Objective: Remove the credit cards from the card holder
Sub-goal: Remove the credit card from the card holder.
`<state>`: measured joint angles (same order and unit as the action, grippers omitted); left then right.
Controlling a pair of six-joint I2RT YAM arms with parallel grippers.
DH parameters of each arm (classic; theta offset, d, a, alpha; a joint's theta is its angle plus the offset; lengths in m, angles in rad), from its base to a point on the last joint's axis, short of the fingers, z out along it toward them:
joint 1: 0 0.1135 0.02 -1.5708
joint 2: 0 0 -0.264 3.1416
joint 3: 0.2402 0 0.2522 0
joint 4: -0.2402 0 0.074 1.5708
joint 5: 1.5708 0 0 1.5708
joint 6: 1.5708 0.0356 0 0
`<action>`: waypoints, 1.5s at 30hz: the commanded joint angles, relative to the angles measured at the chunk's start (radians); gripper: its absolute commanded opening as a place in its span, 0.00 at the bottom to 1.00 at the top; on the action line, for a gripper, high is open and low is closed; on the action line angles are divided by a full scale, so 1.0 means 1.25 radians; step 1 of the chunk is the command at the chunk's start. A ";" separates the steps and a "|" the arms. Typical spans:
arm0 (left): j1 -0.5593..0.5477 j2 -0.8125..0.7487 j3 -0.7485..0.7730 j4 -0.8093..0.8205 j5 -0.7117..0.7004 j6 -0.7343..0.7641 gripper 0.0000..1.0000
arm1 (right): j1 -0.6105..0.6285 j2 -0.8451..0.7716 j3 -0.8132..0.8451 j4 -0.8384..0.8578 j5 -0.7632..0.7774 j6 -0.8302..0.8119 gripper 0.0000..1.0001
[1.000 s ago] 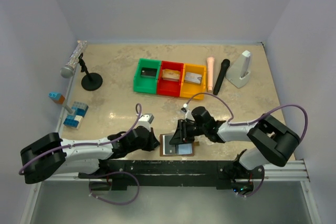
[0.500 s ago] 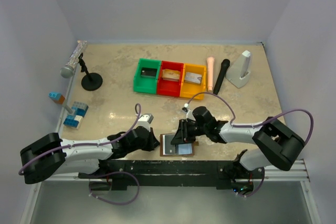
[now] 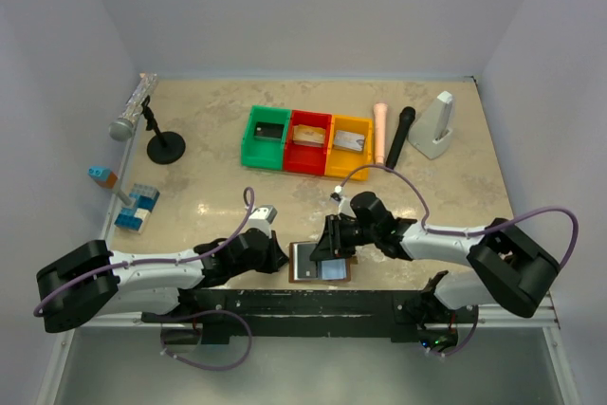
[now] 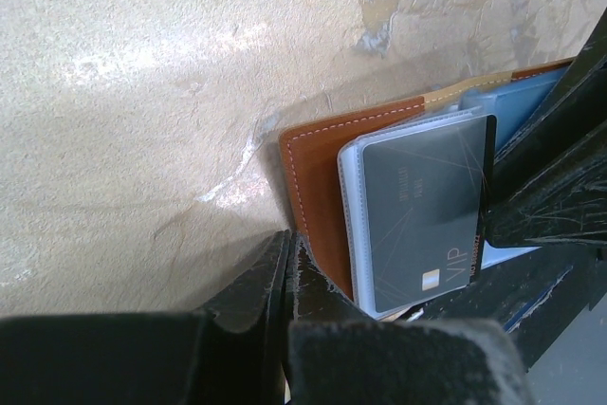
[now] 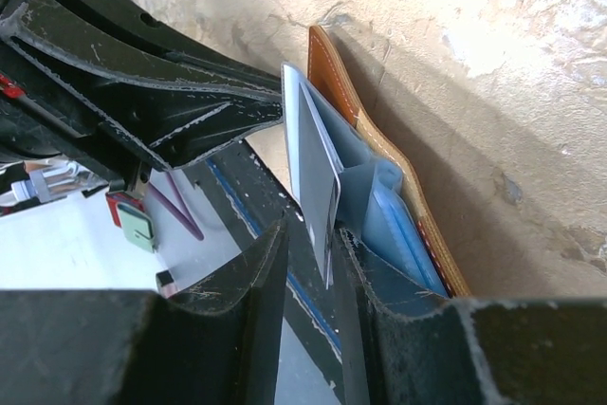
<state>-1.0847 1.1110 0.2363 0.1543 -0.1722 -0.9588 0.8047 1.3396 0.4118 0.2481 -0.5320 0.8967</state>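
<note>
The brown card holder (image 3: 320, 262) lies open on the table by the front rail, its grey-blue pockets up. A grey credit card (image 4: 422, 206) marked VIP stands partly out of a clear sleeve. My right gripper (image 3: 328, 248) hangs over the holder with its jaws astride that card's edge (image 5: 318, 177). The card lies against one finger (image 5: 379, 282), a gap shows on its other side, and the jaws are open. My left gripper (image 4: 287, 263) is shut on nothing, its tip down at the holder's brown left edge (image 4: 318, 177).
Green (image 3: 248, 139), red (image 3: 293, 144) and yellow (image 3: 331, 151) bins stand in a row at mid-table, one card in each. A microphone on a stand (image 3: 133, 111) and toy blocks (image 3: 137, 208) are at the left. A pink stick (image 3: 379, 132), a black microphone (image 3: 399, 138) and a white block (image 3: 436, 125) are at the right.
The right jaws have narrowed a little around the card. The right arm's elbow has swung outward to the right. The left arm and the holder have not moved.
</note>
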 commanded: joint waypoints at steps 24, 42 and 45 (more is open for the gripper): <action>-0.002 -0.250 -0.006 -0.099 -0.012 0.107 0.00 | -0.002 0.071 0.063 0.002 -0.004 -0.013 0.37; -0.002 -0.253 -0.004 -0.034 0.011 0.131 0.00 | -0.002 0.127 0.056 0.024 -0.003 -0.008 0.40; -0.002 -0.202 0.008 -0.008 0.029 0.139 0.00 | -0.002 0.136 0.058 0.036 -0.006 -0.004 0.40</action>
<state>-1.0866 0.8047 0.2115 0.0681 -0.1577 -0.8169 0.8047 1.4925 0.4629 0.2604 -0.5388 0.8963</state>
